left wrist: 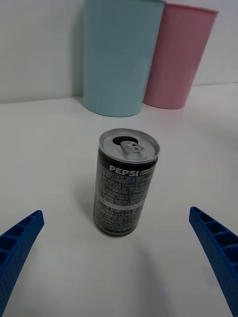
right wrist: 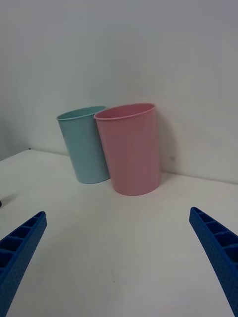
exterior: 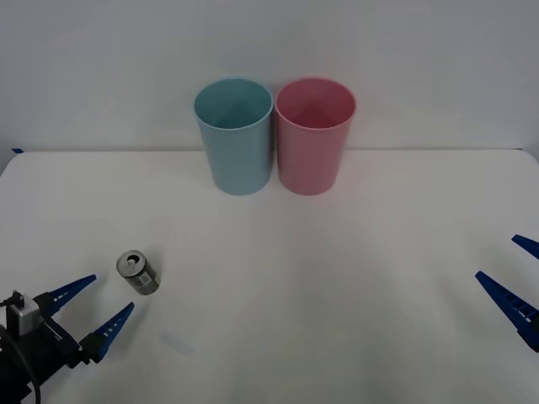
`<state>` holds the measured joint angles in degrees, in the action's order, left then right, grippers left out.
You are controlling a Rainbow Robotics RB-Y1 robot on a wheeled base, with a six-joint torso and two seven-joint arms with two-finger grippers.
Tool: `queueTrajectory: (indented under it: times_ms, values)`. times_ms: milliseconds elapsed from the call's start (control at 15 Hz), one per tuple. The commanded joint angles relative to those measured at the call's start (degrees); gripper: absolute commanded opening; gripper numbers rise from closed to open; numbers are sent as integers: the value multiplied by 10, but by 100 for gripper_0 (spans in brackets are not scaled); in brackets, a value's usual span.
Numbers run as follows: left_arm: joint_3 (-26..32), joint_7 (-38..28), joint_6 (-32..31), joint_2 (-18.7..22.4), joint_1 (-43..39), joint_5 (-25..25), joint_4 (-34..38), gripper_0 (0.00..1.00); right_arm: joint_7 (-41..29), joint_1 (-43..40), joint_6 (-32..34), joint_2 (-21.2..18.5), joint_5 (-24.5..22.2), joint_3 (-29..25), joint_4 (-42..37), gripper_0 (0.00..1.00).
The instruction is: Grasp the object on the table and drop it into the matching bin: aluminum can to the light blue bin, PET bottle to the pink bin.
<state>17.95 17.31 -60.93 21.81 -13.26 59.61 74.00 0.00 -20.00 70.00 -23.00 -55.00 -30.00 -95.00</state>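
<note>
A small dark can stands upright on the white counter, well in front of the light blue bin and the pink bin, which stand side by side at the counter's far edge. The left end effector, fingers spread apart, sits just short of the can. The right end effector, also spread apart, waits at the counter's right edge.

One can stands at eight o'clock on the one table. Two bins stand at twelve o'clock: one light blue bin, one pink bin.
</note>
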Motion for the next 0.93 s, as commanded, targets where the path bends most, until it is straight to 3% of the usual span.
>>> queueTrajectory:
  times_ms: [67,533,933]
  values:
    - [2,12,10,-26,9,16,0,100,0,0,0,0,0,0,0,100]
    - [5,33,39,-70,39,60,-4,100,0,0,0,0,0,0,0,100]
    - [-5,48,42,-72,97,62,-67,100,0,0,0,0,0,0,0,100]
